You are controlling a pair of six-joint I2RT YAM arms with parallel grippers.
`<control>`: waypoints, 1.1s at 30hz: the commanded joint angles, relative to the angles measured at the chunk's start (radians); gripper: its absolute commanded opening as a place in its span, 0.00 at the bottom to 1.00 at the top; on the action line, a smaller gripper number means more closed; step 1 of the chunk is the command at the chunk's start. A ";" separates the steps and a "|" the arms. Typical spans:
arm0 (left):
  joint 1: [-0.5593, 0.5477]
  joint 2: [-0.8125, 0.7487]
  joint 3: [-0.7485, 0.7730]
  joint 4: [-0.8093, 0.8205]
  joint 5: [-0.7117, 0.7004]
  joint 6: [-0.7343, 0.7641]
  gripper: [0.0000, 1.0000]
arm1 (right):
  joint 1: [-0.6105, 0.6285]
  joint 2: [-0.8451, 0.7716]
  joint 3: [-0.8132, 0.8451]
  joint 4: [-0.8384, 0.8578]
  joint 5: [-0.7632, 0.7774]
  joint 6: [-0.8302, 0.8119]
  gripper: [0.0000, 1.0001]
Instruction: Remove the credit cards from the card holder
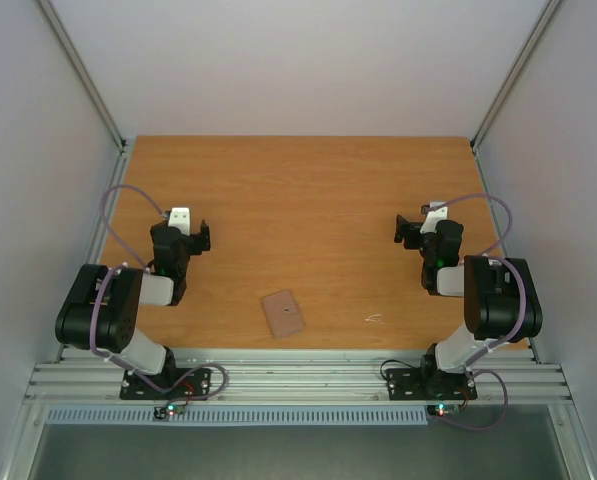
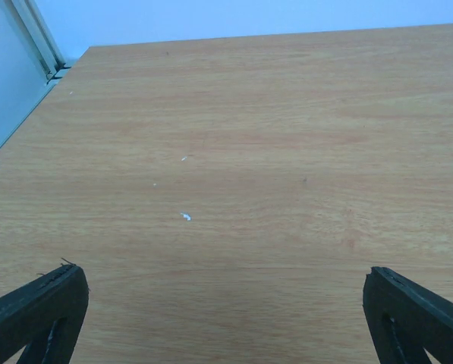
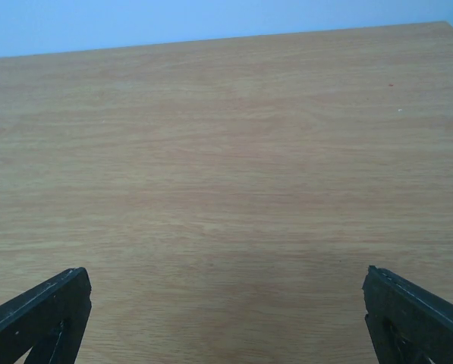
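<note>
Card holder (image 1: 283,313) well apart from fingers (image 2: 40,311)

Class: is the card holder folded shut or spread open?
Folded shut: the holder lies flat with only its tan outside showing; no inner pockets are visible.

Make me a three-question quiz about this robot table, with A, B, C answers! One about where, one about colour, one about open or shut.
1. Where is the card holder?
A) near the front edge of the table, between the arms
B) at the far edge
C) against the left wall

2. What colour is its outside?
A) green
B) tan-pink
C) black

3. The left gripper and right gripper are:
A) both shut
B) both open and empty
C) holding cards

Answers:
1 A: the top view shows it low and central.
2 B: its cover looks tan-pink.
3 B: in both wrist views the jaws stand wide apart with only wood between.
</note>
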 commanded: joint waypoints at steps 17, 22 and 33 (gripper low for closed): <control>0.004 -0.013 -0.023 0.183 0.102 0.028 0.99 | 0.007 -0.066 -0.024 0.000 0.020 0.022 0.99; 0.003 -0.264 -0.047 0.038 0.190 0.053 0.99 | 0.006 -0.302 -0.040 -0.153 0.080 0.052 0.98; 0.000 -0.663 0.337 -1.013 0.242 -0.296 0.99 | 0.242 -0.232 0.628 -1.080 -0.426 0.200 0.87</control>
